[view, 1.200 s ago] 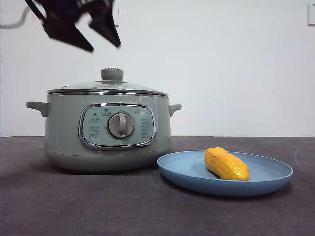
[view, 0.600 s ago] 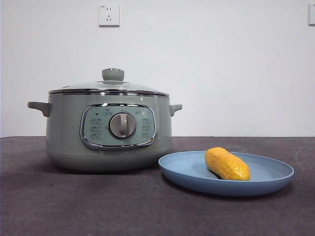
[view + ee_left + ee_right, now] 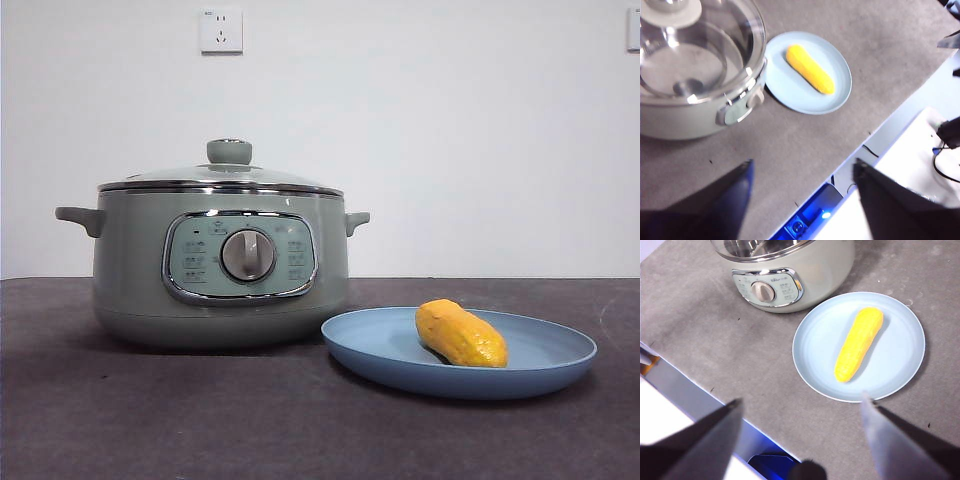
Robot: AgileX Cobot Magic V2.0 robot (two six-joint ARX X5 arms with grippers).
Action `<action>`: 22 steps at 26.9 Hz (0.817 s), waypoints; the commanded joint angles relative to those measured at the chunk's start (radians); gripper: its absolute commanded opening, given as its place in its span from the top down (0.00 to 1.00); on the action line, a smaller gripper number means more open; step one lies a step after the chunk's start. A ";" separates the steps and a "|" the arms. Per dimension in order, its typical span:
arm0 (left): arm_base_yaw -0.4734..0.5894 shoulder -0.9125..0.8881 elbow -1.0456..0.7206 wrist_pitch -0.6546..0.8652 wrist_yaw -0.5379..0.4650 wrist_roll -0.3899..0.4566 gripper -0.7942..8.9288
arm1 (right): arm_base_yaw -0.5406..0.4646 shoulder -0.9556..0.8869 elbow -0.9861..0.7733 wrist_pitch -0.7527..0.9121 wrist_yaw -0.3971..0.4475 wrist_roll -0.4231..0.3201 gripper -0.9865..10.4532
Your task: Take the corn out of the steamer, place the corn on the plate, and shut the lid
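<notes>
The yellow-orange corn (image 3: 460, 334) (image 3: 809, 68) (image 3: 858, 344) lies on the light blue plate (image 3: 545, 352) (image 3: 786, 86) (image 3: 812, 350), just right of the steamer (image 3: 130, 260) (image 3: 685, 117) (image 3: 815, 270). On the sage-green pot rests the glass lid (image 3: 222, 177) (image 3: 715, 45), knob up. My left gripper (image 3: 802, 175) hangs open high above the table near the pot, holding nothing. My right gripper (image 3: 802, 410) is open too, high above the plate's near side. Neither gripper shows in the front view.
A white wall with a socket (image 3: 221, 30) stands behind the dark grey table (image 3: 250, 420). In the wrist views the table's front edge (image 3: 880, 135) (image 3: 690, 395) borders white equipment with cables and a blue light.
A dark gripper hung over the lid at the top left of the front view a second ago; it has risen out of that view. Pot, lid, plate and corn have not moved.
</notes>
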 commanded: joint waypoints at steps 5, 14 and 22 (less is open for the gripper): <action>0.000 -0.001 0.003 -0.002 0.004 0.005 0.92 | 0.002 0.001 -0.005 0.005 0.005 -0.008 0.92; 0.000 0.000 0.003 0.011 -0.013 0.004 0.92 | 0.002 0.001 -0.005 0.002 0.006 -0.005 0.91; 0.000 0.000 0.003 0.011 -0.013 0.004 0.92 | 0.002 0.001 -0.005 0.002 0.006 -0.005 0.91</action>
